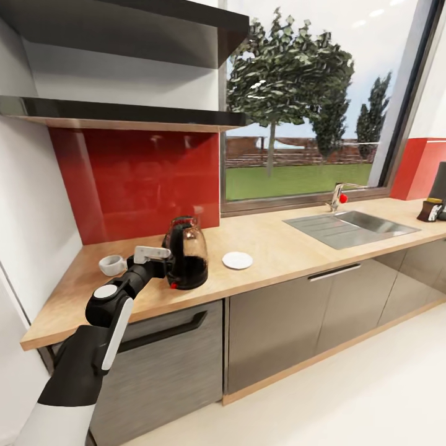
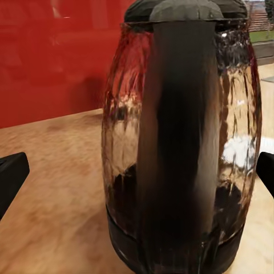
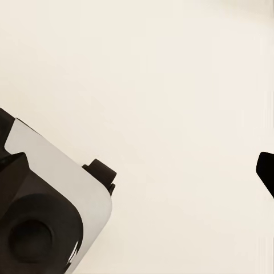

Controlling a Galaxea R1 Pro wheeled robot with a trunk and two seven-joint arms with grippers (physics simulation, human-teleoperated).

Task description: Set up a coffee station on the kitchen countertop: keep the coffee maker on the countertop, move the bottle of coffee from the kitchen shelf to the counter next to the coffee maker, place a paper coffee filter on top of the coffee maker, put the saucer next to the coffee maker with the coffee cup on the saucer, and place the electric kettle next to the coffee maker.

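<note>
The electric kettle (image 1: 187,253) stands on the countertop (image 1: 279,244) in front of the red backsplash. My left gripper (image 1: 161,265) is open at its black handle (image 2: 177,142), with one fingertip (image 2: 11,177) on each side and apart from it. The white coffee cup (image 1: 113,265) sits left of the kettle and the saucer (image 1: 237,260) lies to its right. Far right, the bottle of coffee (image 1: 429,209) stands beside the coffee maker (image 1: 441,184), which the picture's edge cuts off. The paper coffee filter is out of view. My right gripper (image 3: 137,171) hangs open over the pale floor.
A steel sink (image 1: 350,228) with a tap (image 1: 337,197) is set into the counter right of the saucer. Dark shelves (image 1: 124,114) hang above the kettle. Grey cabinet fronts run below the worktop. Part of the robot's base (image 3: 45,211) shows in the right wrist view.
</note>
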